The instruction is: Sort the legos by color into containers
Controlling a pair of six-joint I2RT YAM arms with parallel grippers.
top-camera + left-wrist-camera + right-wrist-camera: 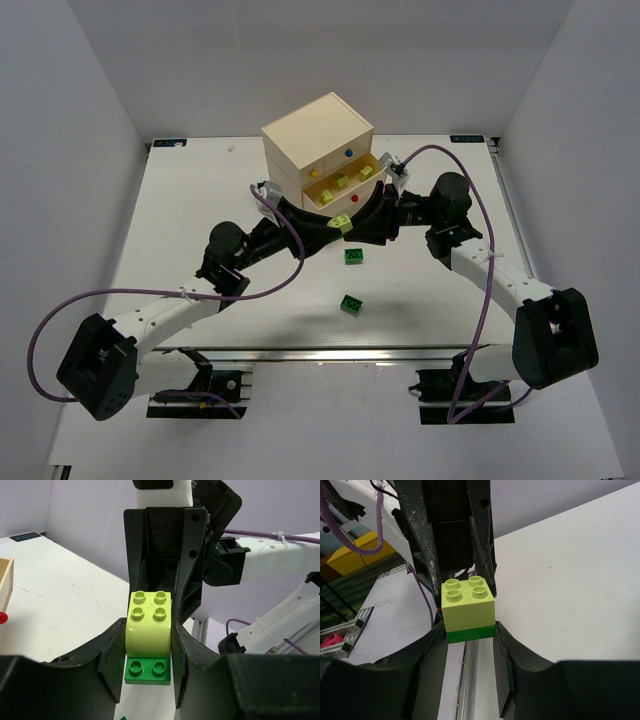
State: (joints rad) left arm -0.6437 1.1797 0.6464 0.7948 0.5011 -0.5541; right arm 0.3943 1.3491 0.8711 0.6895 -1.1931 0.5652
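1. The left pincer (148,647) and right pincer (470,635) meet nose to nose, both clenched on one stack (148,630): a lime brick on a green base.
2. The stack sits just in front of the chest (310,135) and its open drawer (372,178), which holds yellow bricks (340,182).
3. Two green bricks (354,257) lie on the tabletop (190,210), between arms and near edge.
4. Only the top view clearly shows the chest and the loose bricks. The wrist views show the fingers flanking the stack.

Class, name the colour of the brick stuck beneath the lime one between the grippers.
The lower brick is dark green, clearest in the left wrist view.
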